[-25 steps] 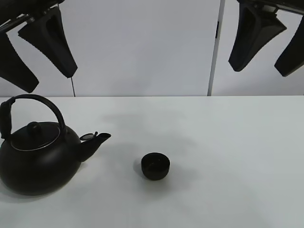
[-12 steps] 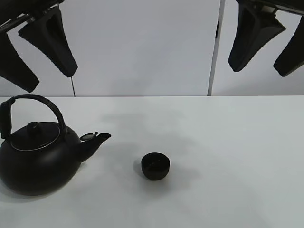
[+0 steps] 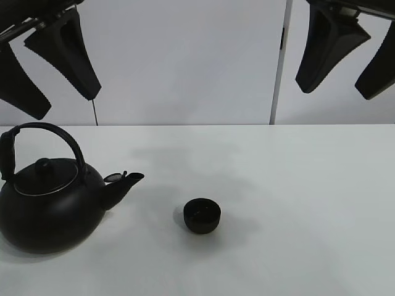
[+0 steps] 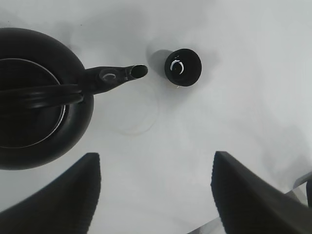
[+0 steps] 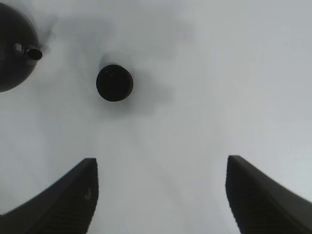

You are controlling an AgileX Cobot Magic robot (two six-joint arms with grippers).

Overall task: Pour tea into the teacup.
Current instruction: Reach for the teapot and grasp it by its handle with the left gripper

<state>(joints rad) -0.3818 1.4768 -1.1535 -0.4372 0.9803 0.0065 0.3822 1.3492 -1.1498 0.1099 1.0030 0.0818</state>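
The left pincer (image 4: 156,161) and right pincer (image 5: 161,163) hang apart, empty, well above the kettle (image 3: 49,203). The teacup (image 3: 202,216) near its spout is small: a hasty tilt could splash the bench (image 3: 308,197).

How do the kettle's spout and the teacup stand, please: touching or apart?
Apart. The left wrist view shows a strip of bare table between the kettle's spout and the teacup.

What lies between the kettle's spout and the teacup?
Nothing: only bare white table separates the kettle's spout and the teacup, which stand apart. The exterior high and left wrist views both show it.
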